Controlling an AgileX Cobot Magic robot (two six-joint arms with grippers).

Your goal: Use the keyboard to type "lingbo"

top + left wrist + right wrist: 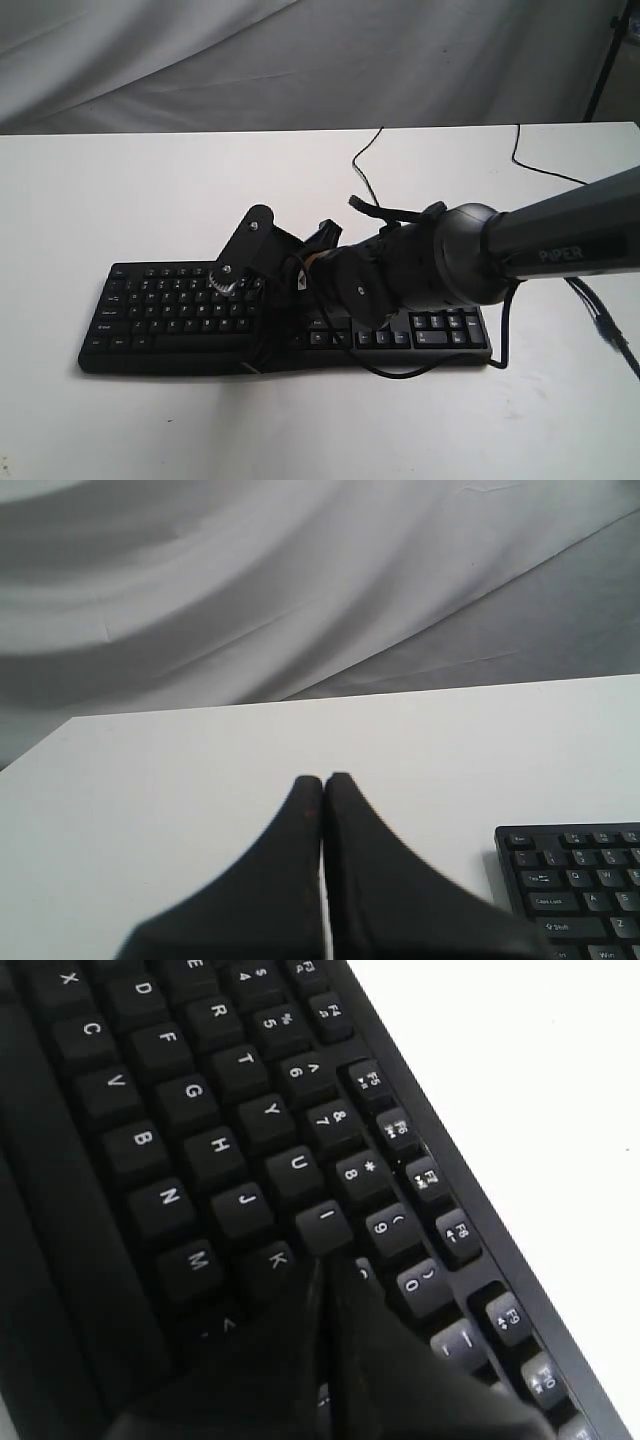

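The black keyboard (170,310) lies along the front of the white table (100,190). My right arm (480,250) reaches across its middle, and its body hides its own fingertips in the exterior view. In the right wrist view the right gripper (325,1262) is shut with nothing held. Its tip sits at the edge of the I key (325,1222), between K (275,1260) and the half-hidden O key; whether it touches I cannot tell. My left gripper (323,778) is shut and empty over bare table, beside the keyboard (575,890) at its Esc corner.
Thin black cables (365,160) run over the back of the table. The right arm's own cable (500,340) loops past the number pad. A grey cloth backdrop (300,60) hangs behind, and a dark stand leg (605,60) shows at the far right.
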